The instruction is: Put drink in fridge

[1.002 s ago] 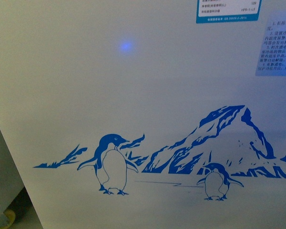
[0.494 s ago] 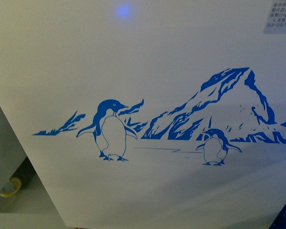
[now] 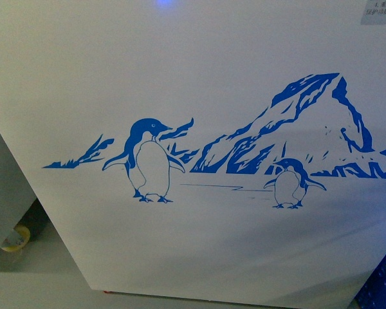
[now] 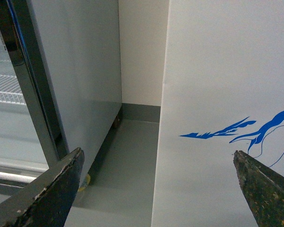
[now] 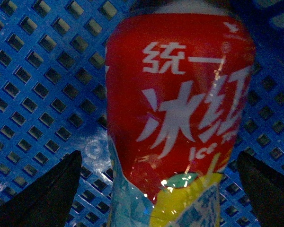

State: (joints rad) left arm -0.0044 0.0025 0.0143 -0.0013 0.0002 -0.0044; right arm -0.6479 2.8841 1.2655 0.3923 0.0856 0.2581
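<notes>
The fridge (image 3: 212,77) fills the front view as a white wall with blue penguin-and-mountain art; its lids are out of view. In the left wrist view the same white wall (image 4: 217,85) stands close ahead, and my left gripper (image 4: 157,152) is open and empty, its dark fingertips (image 4: 66,175) wide apart. The drink (image 5: 180,94) shows in the right wrist view as a bottle with a red label and white lettering; its cap is hidden. My right gripper (image 5: 158,153) is open, with one finger on each side of the bottle and not touching it.
A tall grey upright cabinet (image 4: 80,71) with a dark door frame (image 4: 33,85) stands beside the fridge, with a narrow strip of grey floor (image 4: 132,161) between them. A yellow caster (image 3: 16,239) shows under it. The drink lies against a blue perforated crate (image 5: 38,71).
In the front view the penguin art has slid upward, the stickers have nearly left the top, and the fridge's bottom edge has come into sight.
</notes>
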